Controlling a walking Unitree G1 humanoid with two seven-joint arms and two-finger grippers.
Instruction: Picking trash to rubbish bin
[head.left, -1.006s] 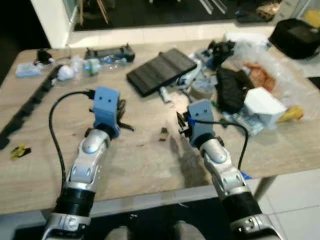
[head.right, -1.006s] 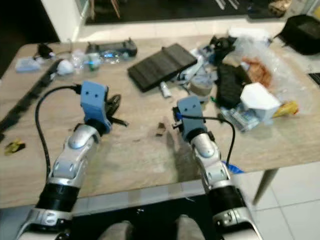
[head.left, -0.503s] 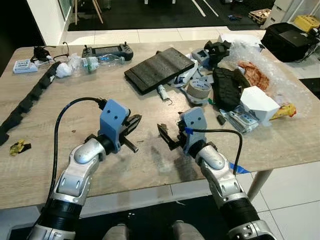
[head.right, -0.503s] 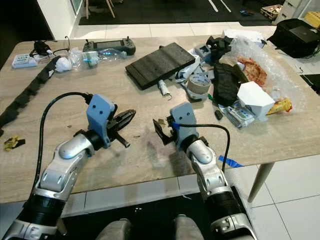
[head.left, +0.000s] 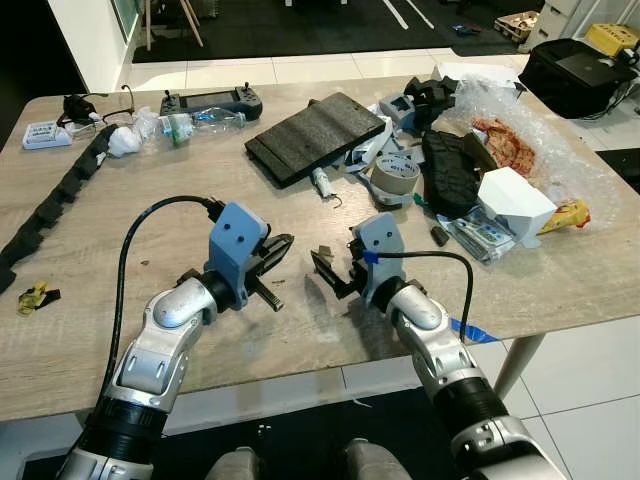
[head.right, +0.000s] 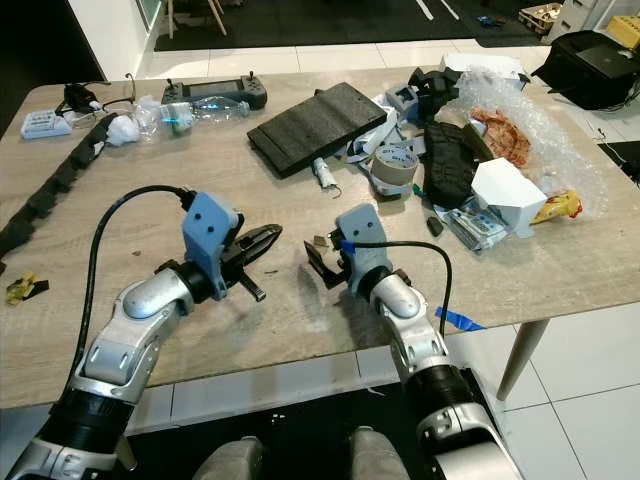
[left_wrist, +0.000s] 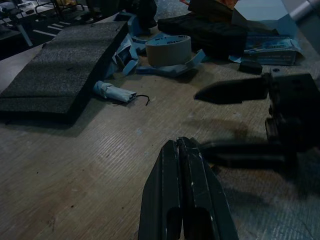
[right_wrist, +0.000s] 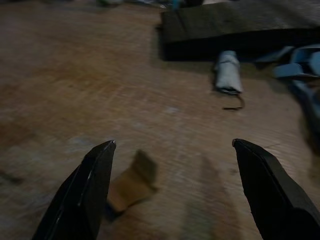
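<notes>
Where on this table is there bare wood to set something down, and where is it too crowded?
Bare wood lies between the black segmented strip and the foam slab, reaching the left gripper. Also the near edge beside the blue tape strip. It is crowded from the tape roll to the white box.

head cams overhead, wrist cams close, table (head.left: 90, 300)

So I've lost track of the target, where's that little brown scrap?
The small brown scrap lies on the table between the grippers, just ahead of the open right gripper, short of the white roll.
</notes>
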